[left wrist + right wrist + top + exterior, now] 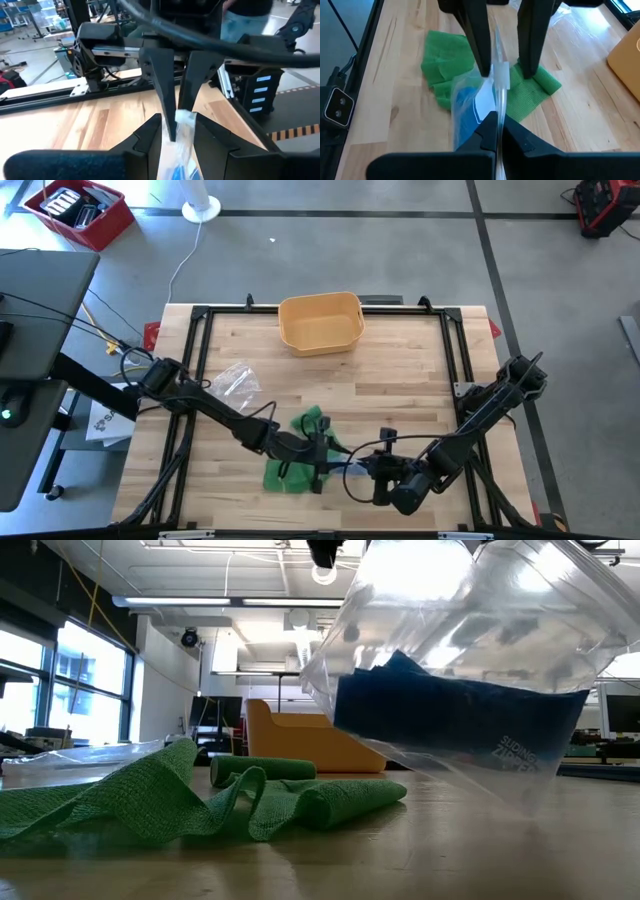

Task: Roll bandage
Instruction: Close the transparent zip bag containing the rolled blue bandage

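A clear zip bag (470, 102) with a blue printed panel hangs above the table's near middle. My right gripper (495, 125) is shut on the bag. My left gripper (507, 75) faces it, open, with one finger on each side of the bag's zip edge (184, 117). A green bandage (298, 452) lies loose and crumpled on the wood below the grippers. One end of it is partly rolled (262, 769). My right gripper pinches the bag's zip edge (500, 100) between its two fingers, coming in slanting down from the table's right. The bag hangs tilted below the fingers, and in the low view its lower edge (520, 795) seems clear of the table. My left gripper has one finger (479, 55) close against the zip edge; whether it touches cannot be told.
A yellow basket (320, 322) stands at the table's far middle. A crumpled clear plastic bag (236, 380) lies left of centre. Black frame rails (200, 360) run along the table's sides. Bare wood lies between the basket and the grippers.
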